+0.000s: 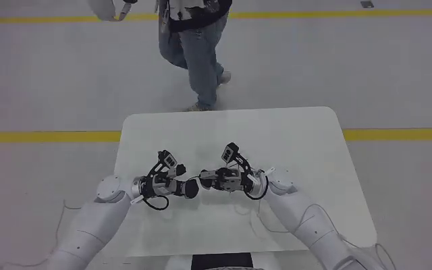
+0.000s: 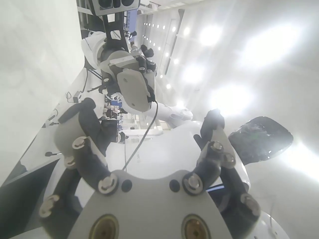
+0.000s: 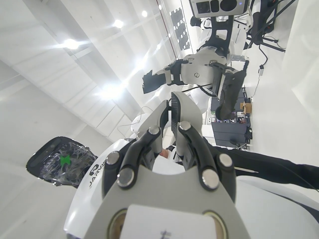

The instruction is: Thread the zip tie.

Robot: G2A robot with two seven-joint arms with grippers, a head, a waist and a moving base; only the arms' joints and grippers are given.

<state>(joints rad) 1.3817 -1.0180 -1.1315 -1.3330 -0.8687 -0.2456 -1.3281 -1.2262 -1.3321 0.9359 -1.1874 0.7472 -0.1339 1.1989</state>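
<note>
- Reading this as the alignment step. Right gripper (image 3: 172,101) has its fingers pinched narrow, and judging by the left wrist view it is clamped on one end of the zip tie (image 2: 144,138). The strap trails across to the left gripper (image 2: 147,111), both held above the table (image 1: 297,135).
- Left fingers?
- Spread wide, holding nothing. The free end lies between them, near the palm.
- Then pinch close to the tip so the strap can't bow, and feed it in straight.
- Can't tell which end carries the head. Confirm that first.

White arms (image 1: 88,226), grey end effector (image 2: 144,114) w/ blk fingers (image 2: 87,123), silver screws (image 2: 107,184), blk cables (image 1: 160,204).
</note>
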